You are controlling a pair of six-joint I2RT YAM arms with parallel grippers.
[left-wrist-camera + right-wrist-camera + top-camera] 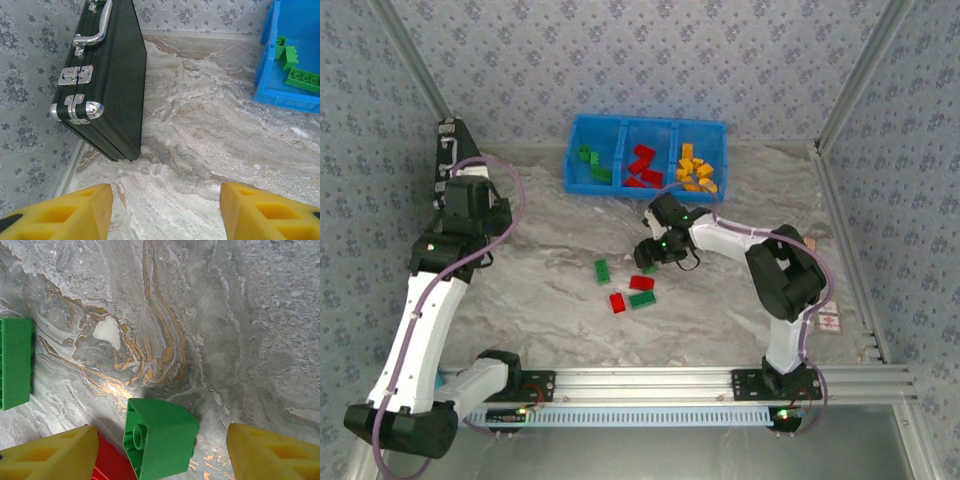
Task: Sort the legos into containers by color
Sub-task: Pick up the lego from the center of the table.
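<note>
The right gripper (162,432) hangs low over the grey marbled table top (240,315). Its yellow padded fingers (50,455) are set fairly wide and closed on nothing. A small green plastic studded brick (160,437) lies on the table between them, clear of both pads. It is tipped on its side, with the hollow underside and its round tube turned towards the left finger and a smooth face up. It looks stubby and its near end is cut off, so I cannot tell its long axis. Just inside the left finger, close against the green one, lies a red plastic brick (107,465), mostly hidden. Out beyond the left finger lies a long green plastic brick (15,362), flat, its long axis in line with the fingers. From above, one more loose red brick (641,282) and green ones lie near this hand, on the side away from the bright blue three-compartment plastic bin (572,150). The bin holds green bricks, red bricks (642,165) and orange bricks (697,168), one colour per compartment. The left gripper (165,200) is spread wide over bare table and holds nothing. A black ribbed case with a silver handle (105,85) stands on edge ahead to its left. The bin's corner, with green bricks (302,79) inside, is ahead to its right.
</note>
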